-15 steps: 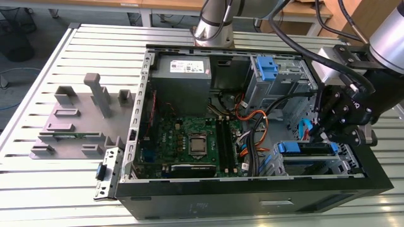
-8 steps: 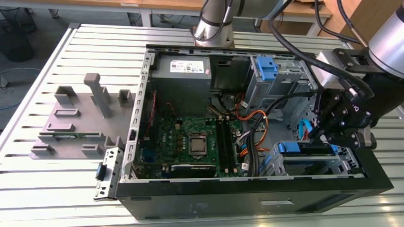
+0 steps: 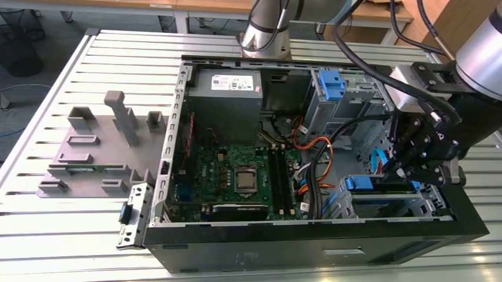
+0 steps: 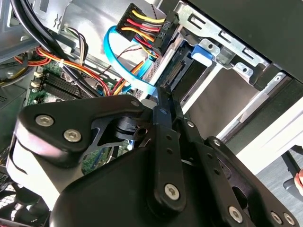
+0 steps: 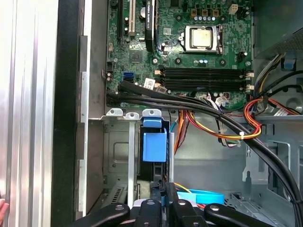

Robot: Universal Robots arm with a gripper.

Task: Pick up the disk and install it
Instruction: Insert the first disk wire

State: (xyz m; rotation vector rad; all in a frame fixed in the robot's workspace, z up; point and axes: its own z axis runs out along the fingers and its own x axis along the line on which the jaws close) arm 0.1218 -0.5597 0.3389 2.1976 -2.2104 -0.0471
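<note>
A grey plastic stand with upright posts sits on the slatted aluminium table at the exterior view's left. Just beside it on that table lies the open black computer case. Inside the case, a grey power-supply box with a white sticker occupies the far corner, and the green motherboard lies flat nearer the camera. Further right, a bundle of orange, red and yellow wires loops across the case floor.

The disk is in the silver metal drive cage at the case's near corner, towards the exterior view's right. It stands on edge, and the thin side that shows runs roughly left to right in that view, alongside the case's near wall. In the first wrist view its blue plastic rail tab is at the end of the cage nearest the motherboard. In the second wrist view the disk shows silver-grey metal and a dark connector strip, turned towards the arm, with a flat blue cable curving close by.

At the far right, the black gripper hangs over the cage, its tip just beside the disk's connector end in the second wrist view. Its fingers lie pressed close together, with nothing discernible between them.
</note>
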